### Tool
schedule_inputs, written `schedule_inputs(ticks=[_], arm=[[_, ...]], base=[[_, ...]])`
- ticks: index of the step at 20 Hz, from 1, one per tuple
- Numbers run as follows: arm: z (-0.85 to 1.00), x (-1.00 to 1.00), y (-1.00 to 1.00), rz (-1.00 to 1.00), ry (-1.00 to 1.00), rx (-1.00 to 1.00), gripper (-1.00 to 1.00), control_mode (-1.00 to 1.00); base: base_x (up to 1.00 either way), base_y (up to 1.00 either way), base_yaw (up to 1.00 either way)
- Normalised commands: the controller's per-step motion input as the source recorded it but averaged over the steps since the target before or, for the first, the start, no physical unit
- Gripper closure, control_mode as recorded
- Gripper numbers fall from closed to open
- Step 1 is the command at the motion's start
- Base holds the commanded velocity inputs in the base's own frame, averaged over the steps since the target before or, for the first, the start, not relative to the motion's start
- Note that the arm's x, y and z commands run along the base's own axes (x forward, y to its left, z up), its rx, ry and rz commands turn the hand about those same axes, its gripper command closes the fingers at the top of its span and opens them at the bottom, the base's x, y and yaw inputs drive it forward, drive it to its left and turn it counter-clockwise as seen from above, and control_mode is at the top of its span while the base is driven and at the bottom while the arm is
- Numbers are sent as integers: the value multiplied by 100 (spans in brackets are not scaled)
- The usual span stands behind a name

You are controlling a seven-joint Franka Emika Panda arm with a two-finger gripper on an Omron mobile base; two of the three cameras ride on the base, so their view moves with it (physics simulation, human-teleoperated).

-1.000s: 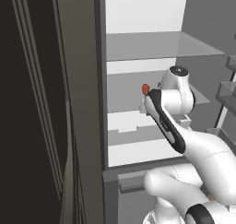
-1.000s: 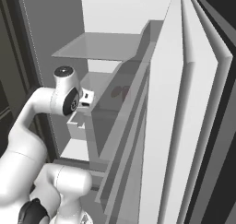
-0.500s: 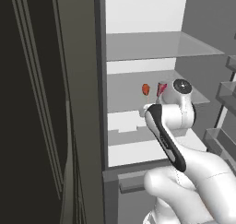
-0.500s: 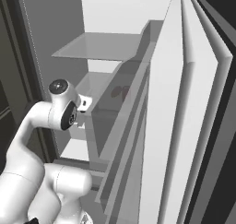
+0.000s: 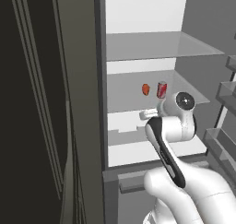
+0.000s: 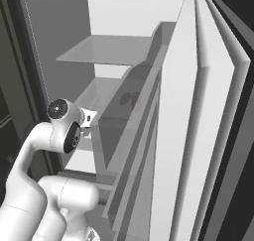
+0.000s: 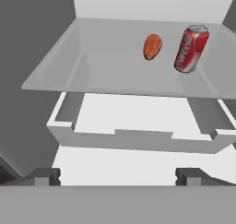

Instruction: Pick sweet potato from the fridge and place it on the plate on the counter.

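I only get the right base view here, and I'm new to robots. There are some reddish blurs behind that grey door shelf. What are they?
Observer: An orange sweet potato lying on a translucent fridge shelf.
Operator: And the other blur?
Observer: A red soda can standing upright just beside it, apart from it.
Operator: Has the robot grabbed anything?
Observer: No. The gripper is open and empty, its fingertips short of the shelf.
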Motion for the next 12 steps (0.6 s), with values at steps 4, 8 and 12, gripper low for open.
schedule_inputs(ticks=[4, 8, 12], arm=[[5, 0, 0, -5, -3, 0, -100, -100], [19, 0, 0, -6, 0, 0, -100, -100], [32, 0, 0, -6, 0, 0, -100, -100]], base=[[0, 0, 0], [0, 0, 0], [0, 0, 0]])
